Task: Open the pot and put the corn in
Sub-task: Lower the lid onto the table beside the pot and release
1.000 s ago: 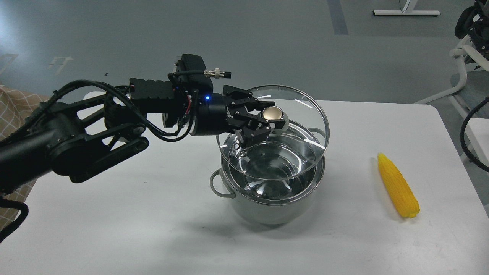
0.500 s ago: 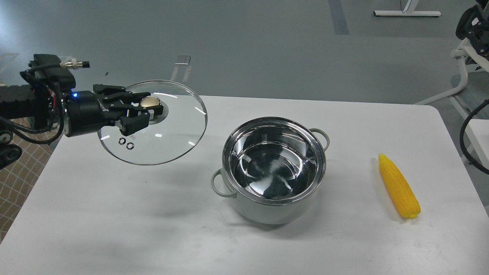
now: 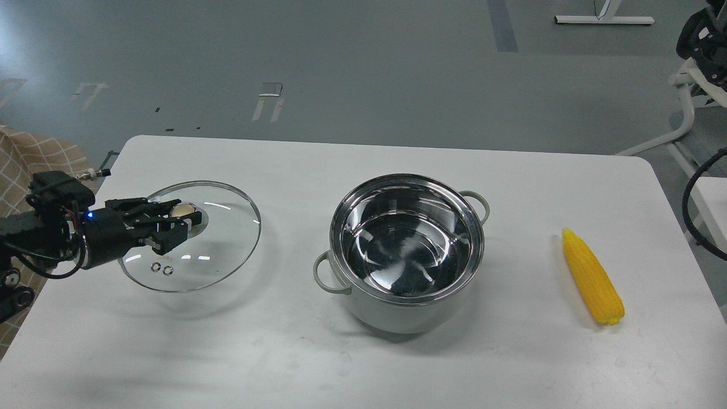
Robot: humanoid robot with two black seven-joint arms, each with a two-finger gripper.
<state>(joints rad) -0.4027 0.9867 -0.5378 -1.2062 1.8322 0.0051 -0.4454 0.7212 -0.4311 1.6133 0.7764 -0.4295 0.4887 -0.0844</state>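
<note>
The pale grey-green pot (image 3: 406,309) stands open in the middle of the white table (image 3: 363,369), its shiny steel inside empty. The yellow corn (image 3: 592,276) lies on the table to the right of the pot, tip pointing away from me. My left gripper (image 3: 177,218) is at the left side of the table, shut on the gold knob (image 3: 184,211) of the round glass lid (image 3: 218,250). The lid is low over the table, tilted slightly; I cannot tell if it touches. My right gripper is out of view.
A checked cloth (image 3: 28,162) shows beyond the table's left edge. A white frame (image 3: 684,113) and black cable (image 3: 696,199) stand off the right edge. Grey floor lies beyond the table's far edge.
My left gripper has carried the glass lid from above the pot leftward and then down to the table's left side. The pot now stands uncovered. The corn has not moved.
</note>
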